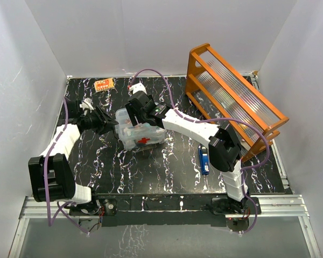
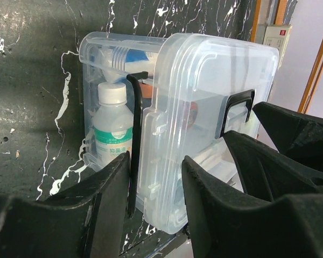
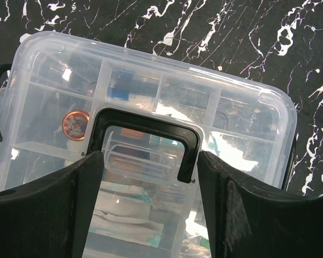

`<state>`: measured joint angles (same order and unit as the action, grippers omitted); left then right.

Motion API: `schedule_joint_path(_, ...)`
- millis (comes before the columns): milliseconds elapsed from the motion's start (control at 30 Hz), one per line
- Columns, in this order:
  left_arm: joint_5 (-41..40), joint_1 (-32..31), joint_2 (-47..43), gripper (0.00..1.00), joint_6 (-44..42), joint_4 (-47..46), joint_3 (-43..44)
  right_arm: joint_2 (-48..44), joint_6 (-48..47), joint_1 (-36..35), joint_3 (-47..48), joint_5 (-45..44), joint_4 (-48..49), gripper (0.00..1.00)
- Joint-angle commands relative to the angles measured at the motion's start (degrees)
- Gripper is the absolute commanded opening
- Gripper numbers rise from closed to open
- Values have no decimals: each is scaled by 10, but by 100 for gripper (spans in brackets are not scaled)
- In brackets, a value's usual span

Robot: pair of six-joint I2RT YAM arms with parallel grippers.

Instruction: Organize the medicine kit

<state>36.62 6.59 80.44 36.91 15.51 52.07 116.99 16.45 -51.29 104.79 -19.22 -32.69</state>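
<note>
Black marbled table (image 1: 167, 174), arm bases at the near edge. A small blue item (image 1: 204, 159) lies just beside the right forearm, too small to identify. Mid-table: the medicine kit (image 1: 145, 137), a clear box with its red cross (image 1: 144, 141) facing the near side and both grippers on it. Left gripper (image 2: 156, 161) comes in from the left; its fingers (image 2: 97, 209) stand partly closed, straddling the end of the clear lid (image 2: 204, 80), one finger against a thin black clasp (image 2: 135, 134); cannot tell whether they pinch. A white bottle with a green label (image 2: 112, 129) stands inside the box. Right gripper (image 3: 151, 156) sits over the lid, its jaws wide, with a finger (image 3: 43, 215) at each end of the dark handle (image 3: 145, 121); cannot tell whether it is clamped. A round red-and-gold tin (image 3: 75, 124) shows through the lid. Far left: an orange packet (image 1: 104, 84). Far right: an orange wooden rack (image 1: 231, 91), tilted, well apart from the kit.
</note>
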Motion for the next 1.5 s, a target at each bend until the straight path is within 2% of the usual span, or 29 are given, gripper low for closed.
schedule_joint_path(0, 20, -3, -2, 40, -15, 31, 33, 29, 9, -1, -10, 8, -28, 67)
schedule_joint_path(167, 19, -14, -2, 37, -18, 39, 44, 31, 10, -1, -12, 9, -27, 67)
schedule_joint_path(400, -33, -34, 2, 37, -37, 75, 65, 32, 10, -1, -16, 8, -29, 65)
schedule_joint_path(633, -84, -67, 13, 28, -50, 108, 92, 34, 12, -1, -20, 10, -26, 63)
schedule_joint_path(933, -184, -105, 26, 22, -64, 167, 139, 37, 17, -1, -24, 5, -27, 62)
schedule_joint_path(1200, -173, -112, 28, 15, -61, 170, 150, 33, 29, -1, -17, 4, -30, 60)
schedule_joint_path(1333, -183, -112, 24, 23, -61, 180, 160, 22, 38, 1, -2, 9, -30, 60)
schedule_joint_path(1467, -223, -112, 18, 40, -81, 215, 202, -8, 42, 9, 31, 13, -33, 62)
